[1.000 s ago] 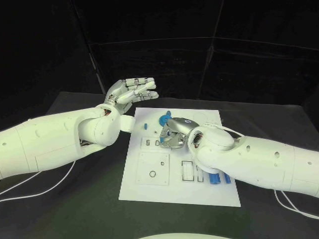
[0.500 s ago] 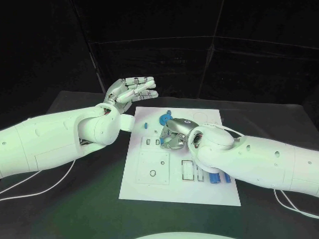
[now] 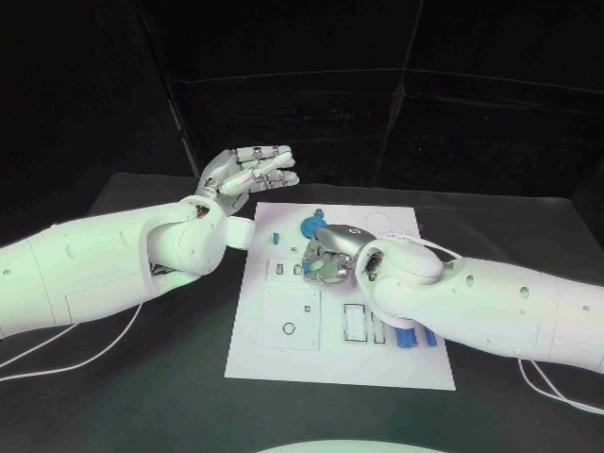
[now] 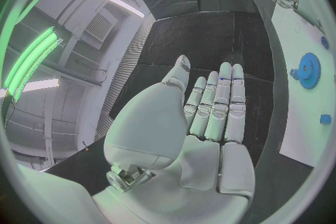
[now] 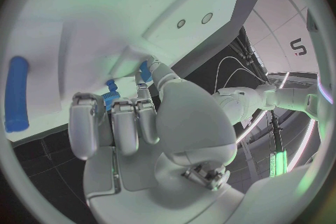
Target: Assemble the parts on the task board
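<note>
1. White task board (image 3: 336, 363) lies mid-frame on the black surface (image 3: 139, 396), with bare margins all round.
2. Right hand (image 3: 327, 255) hovers over the board's upper middle, fingers pinching a small blue part (image 5: 111, 98).
3. Left hand (image 3: 248, 170), upper left, hangs released, fingers apart.
4. A blue gear (image 4: 308, 70) sits at the board's top edge.

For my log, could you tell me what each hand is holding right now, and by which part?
The left hand holds nothing; its fingers are spread above the table. The right hand has its fingers curled around a small blue part on the task board; where exactly it grips cannot be told.
</note>
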